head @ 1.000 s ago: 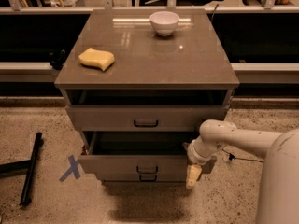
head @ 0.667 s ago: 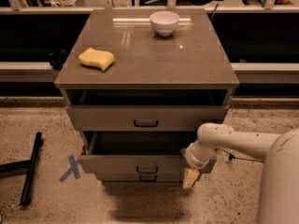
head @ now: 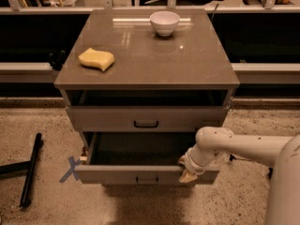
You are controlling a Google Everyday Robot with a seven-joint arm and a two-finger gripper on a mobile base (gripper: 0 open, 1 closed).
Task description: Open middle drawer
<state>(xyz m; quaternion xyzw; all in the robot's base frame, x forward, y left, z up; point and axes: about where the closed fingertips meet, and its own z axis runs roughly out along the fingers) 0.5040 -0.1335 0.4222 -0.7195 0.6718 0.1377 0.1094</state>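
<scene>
The middle drawer [head: 117, 173] is the second of the grey-taupe cabinet [head: 145, 74]. It stands pulled out, its dark inside showing, with a small dark loop handle [head: 146, 179] at the centre of its front. My gripper [head: 186, 174], on a white arm coming in from the right, is at the right part of this drawer's front, by its top edge. The upper drawer [head: 146, 118] above it also shows a dark gap under the tabletop. The lowest drawer is hidden beneath the pulled-out one.
A yellow sponge [head: 96, 59] and a white bowl [head: 164, 22] sit on the cabinet top. A black bar [head: 30, 170] lies on the speckled floor at the left, near a blue X tape mark [head: 70, 168]. A long low ledge [head: 26, 69] runs behind the cabinet.
My gripper has shifted slightly left along the middle drawer's front. The drawer looks a touch further out.
</scene>
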